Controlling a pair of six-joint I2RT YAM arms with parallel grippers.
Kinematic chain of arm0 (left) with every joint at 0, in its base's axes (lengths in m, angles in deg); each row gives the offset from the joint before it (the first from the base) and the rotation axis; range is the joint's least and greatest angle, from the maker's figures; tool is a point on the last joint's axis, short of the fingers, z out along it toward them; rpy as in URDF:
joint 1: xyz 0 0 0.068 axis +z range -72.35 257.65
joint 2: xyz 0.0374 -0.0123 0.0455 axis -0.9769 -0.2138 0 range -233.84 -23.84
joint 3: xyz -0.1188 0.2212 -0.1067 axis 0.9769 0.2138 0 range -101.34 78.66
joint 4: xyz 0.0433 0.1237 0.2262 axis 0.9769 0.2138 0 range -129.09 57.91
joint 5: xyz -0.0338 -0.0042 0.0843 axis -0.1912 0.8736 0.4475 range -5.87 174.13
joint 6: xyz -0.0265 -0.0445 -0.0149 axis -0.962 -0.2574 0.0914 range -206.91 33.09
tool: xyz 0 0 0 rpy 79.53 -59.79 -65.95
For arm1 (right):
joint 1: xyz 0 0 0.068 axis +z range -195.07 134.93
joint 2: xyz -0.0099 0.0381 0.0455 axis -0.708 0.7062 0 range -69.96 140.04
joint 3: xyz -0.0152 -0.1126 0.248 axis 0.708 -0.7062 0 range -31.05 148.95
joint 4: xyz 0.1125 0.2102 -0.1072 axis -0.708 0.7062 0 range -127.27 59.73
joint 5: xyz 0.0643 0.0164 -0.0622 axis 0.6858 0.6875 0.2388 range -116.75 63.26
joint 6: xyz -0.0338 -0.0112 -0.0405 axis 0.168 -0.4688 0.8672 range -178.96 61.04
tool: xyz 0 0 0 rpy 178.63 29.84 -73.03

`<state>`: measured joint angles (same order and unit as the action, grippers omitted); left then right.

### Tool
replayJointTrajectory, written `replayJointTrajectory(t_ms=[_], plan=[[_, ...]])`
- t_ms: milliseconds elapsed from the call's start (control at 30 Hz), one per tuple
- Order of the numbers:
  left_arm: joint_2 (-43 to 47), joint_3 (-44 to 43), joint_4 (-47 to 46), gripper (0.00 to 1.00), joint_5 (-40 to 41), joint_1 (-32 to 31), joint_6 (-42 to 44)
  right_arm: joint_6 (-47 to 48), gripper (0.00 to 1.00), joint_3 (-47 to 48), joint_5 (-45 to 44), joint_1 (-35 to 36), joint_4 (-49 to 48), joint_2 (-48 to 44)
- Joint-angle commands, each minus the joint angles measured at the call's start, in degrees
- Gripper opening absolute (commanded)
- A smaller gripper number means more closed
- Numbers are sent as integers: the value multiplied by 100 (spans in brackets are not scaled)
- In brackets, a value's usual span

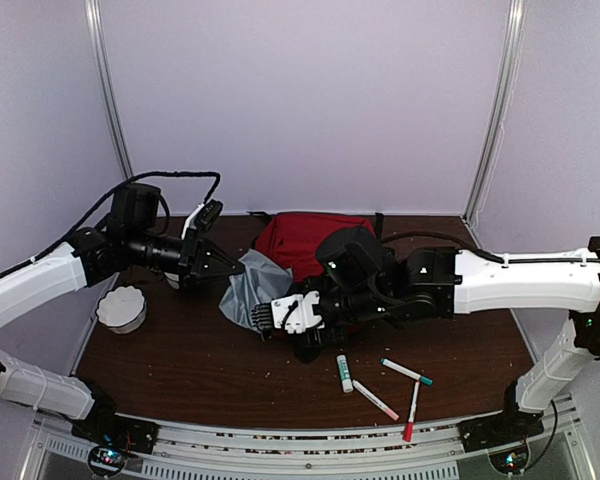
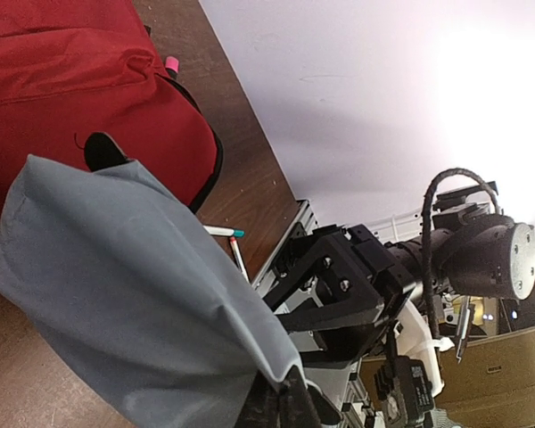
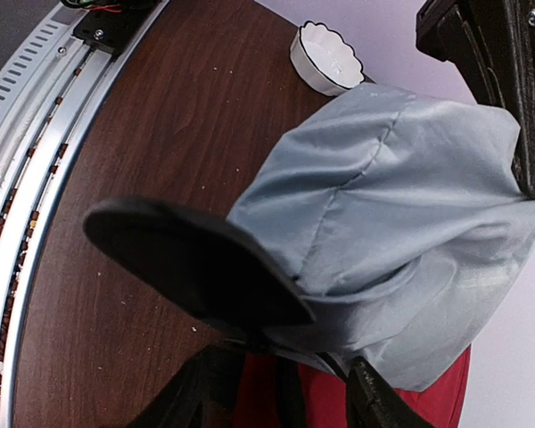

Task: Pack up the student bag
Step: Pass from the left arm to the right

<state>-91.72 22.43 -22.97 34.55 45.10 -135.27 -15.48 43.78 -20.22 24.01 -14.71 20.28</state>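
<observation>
Student bag (image 1: 305, 240) lies toward the back of the table (image 1: 180, 360), about midway across, red with a black strap showing at its far edge. Starting at my left, a white scalloped bowl (image 1: 121, 308) stands near the left edge, well apart from everything else. The left gripper (image 2: 281, 401) comes next: its jaws are pressed together on a corner of the grey fabric (image 1: 245, 290), which hangs lifted off the wood and spreads out in front of the bag's near-left side. I cannot tell whether this fabric is the bag's own lining or a separate piece.

Just to the right, the right gripper (image 1: 267, 315) meets the same fabric at its lower edge. Its jaws stand apart; both fingers are in view, neither hidden under the cloth.

Further right, near the front edge, lie a white stick with a green cap (image 1: 344, 372), a green-tipped pen (image 1: 407, 372) and two red-tipped pens (image 1: 376, 400) (image 1: 412, 412), close together.
</observation>
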Motion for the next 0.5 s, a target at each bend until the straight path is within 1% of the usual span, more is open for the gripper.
replayJointTrajectory(t_ms=[0,100,167,233,300,367,400,467], plan=[[235,-19,-523,0,-260,39,-48,-239,49,152,-417,96,-369,69],[262,11,-522,0,-262,43,-66,-401,46,181,-767,131,-726,182],[263,29,-531,0,-254,48,-100,-489,46,185,-860,174,-854,244],[274,33,-562,0,-254,49,-128,-501,49,159,-973,256,-969,291],[261,42,-591,0,-268,50,-168,-468,48,109,-1217,374,-1110,352],[272,48,-595,0,-271,48,-174,-424,43,90,-1370,435,-1225,403],[277,56,-593,0,-267,48,-176,-422,37,90,-1387,446,-1254,423],[281,59,-575,0,-257,51,-163,-452,22,108,-1403,449,-1290,439]])
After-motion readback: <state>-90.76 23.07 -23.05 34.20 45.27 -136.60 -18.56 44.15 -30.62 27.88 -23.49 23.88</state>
